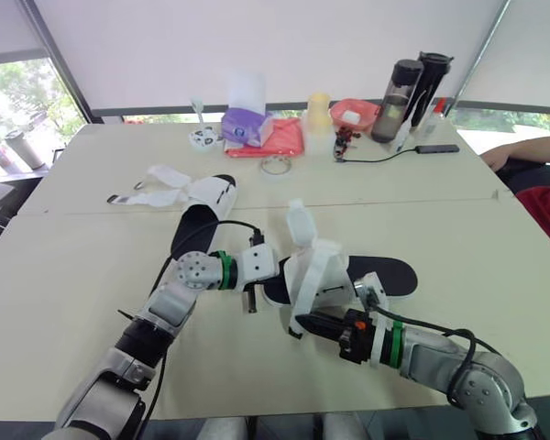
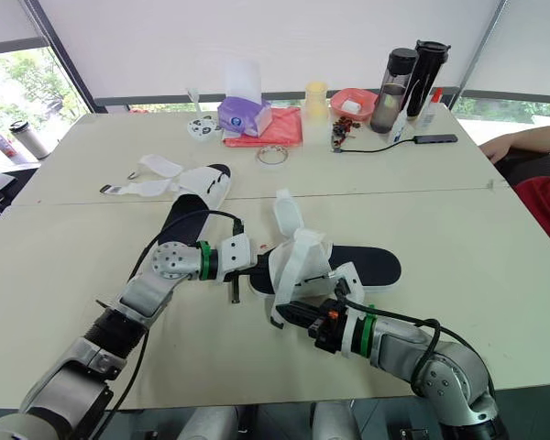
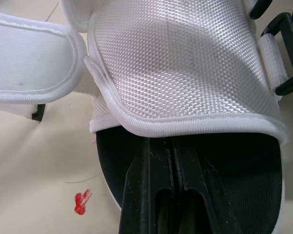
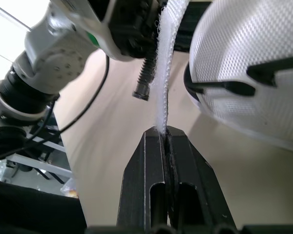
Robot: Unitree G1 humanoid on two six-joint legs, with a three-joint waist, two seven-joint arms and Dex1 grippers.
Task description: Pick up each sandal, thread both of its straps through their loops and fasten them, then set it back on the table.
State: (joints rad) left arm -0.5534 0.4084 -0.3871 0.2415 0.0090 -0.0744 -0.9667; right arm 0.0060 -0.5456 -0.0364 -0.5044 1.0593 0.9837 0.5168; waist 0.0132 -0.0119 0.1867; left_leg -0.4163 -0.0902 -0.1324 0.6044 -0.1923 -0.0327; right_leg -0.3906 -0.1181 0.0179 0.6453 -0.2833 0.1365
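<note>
Since no strap on either sandal is seen passed through a loop, the task is judged to be at an early stage, with both sandals left to finish.

1. Far sandal [image 1: 206, 206]: lies flat on the table [image 1: 92, 266] at about 10 o'clock and is untouched. Its loose straps [image 1: 160, 191] are splayed out toward 9 o'clock.

2. Left arm: reaches in from 7 o'clock, bent at the elbow, with the wrist turned toward 3 o'clock. The left gripper [image 3: 172, 151] meets the toe end of the near sandal. Its fingers are pressed together, with the tips against the black footbed just under the edge of the white upper. Nothing can be seen pinched between them.

3. Near sandal [image 1: 390, 273]: sits at the table's centre, toe to 9 o'clock and heel to 3 o'clock. Whether the toe is raised off the surface cannot be told. The black loops [image 3: 283, 53] along the side of its upper stand empty. A second strap [image 1: 300, 225] sticks up free toward 12 o'clock.

4. Right arm: comes in low from 5 o'clock, with the forearm nearly level and the wrist pointing toward 9 o'clock. The right gripper [image 4: 165, 134] sits at the sandal's 7 o'clock, its fingers clamped tight on the end of a white strap [image 4: 163, 73], which runs taut up to the upper.

5. Judgement: the work in hand is threading the first strap. Its fastening, the second strap, and the whole far sandal are all left to do.

6. Bystander: a person's arm [image 1: 527, 148] rests on the table edge at 2 o'clock, well apart from the work.
</note>
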